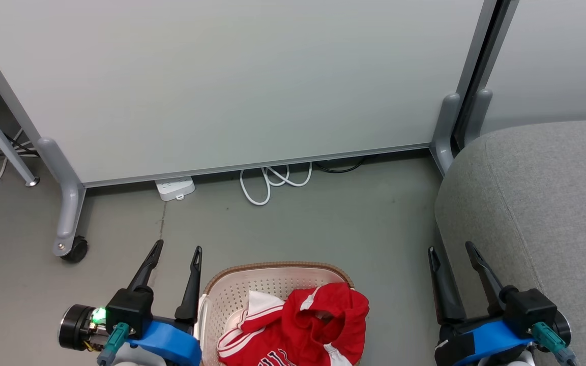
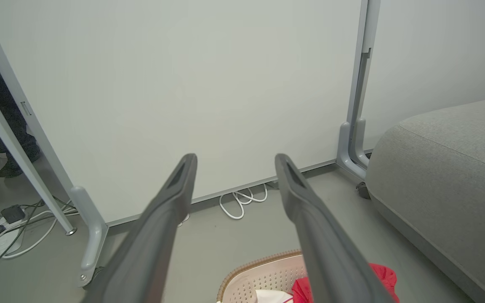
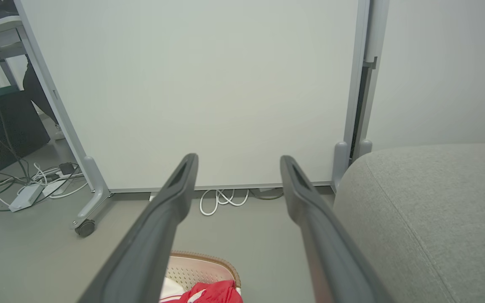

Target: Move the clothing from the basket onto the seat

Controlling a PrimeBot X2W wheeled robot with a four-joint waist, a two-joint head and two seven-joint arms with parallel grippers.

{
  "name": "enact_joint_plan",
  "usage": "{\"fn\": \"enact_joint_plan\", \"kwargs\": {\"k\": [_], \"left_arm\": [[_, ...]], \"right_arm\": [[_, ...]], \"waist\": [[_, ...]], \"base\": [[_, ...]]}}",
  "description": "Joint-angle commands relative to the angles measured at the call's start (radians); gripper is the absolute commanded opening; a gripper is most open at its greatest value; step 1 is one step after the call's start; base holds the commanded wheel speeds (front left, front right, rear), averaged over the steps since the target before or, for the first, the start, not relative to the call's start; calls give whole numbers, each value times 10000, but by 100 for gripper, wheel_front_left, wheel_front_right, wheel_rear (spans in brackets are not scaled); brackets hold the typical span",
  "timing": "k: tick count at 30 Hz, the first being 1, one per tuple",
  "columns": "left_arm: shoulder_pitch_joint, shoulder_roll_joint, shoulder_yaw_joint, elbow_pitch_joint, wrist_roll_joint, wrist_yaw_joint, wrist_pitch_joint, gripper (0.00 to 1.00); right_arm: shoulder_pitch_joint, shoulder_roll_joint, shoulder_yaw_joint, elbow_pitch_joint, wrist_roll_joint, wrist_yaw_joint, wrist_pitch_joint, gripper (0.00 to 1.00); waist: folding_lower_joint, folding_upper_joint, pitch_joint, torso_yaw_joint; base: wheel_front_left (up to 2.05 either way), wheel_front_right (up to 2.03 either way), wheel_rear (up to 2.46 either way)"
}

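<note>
Partition panel stands across the far side, pale grey; a long forward reach could knock it. Seat, big grey woven, rounded edges, sits on the floor to the robot's right, nothing on the part in view. Its left edge is just beside the right gripper, so a swing across could scrape the upholstery or stall against it. Basket, cream perforated plastic with brown rim, stands on the floor between the two grippers, its left rim just beside the left gripper. Looks light: a tug on cloth snagged in the holes or on the rim would likely drag or tip it. Clothing, red garments with white trim, heaped in the basket toward its right rim, dark lettering just showing low down. They are bunched together, so one grab may lift both, or lift one and spill the other onto the floor. A trailing end may also fall short of the seat's edge. Left gripper: jaws spread wide, empty, above the floor at the basket's left rim. Right gripper: same, wide apart and empty. Neither is over the cloth; a straight drop from here meets floor or rim, not fabric. White cable looped on the floor at the panel's base, power strip left of it, both well apart from the basket; only rolling forward would catch them.
</note>
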Motion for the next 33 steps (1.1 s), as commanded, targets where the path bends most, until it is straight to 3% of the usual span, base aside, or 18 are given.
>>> {"fn": "enact_joint_plan", "kwargs": {"k": [1,18,25,33], "left_arm": [[-74,5,66,22,48,-25,-44,100],[-108,-65,92,189,47,-158,-41,100],[-495,-123,-427,485,70,-418,-39,100],[-1543,-36,-1327,1408,140,-691,-37,100]], "right_arm": [[-50,-44,-6,35,-42,-3,-14,100],[-137,-43,-15,195,59,-3,-12,100],[-293,-44,-58,133,57,-3,-12,100],[-833,-40,-73,-15,-147,-3,-12,100]], "waist": [[0,-1,-4,4],[0,-1,56,-15],[0,-1,358,-161],[0,-1,1249,-779]], "base": [[0,0,0],[0,0,0],[0,0,0],[0,0,0]]}}
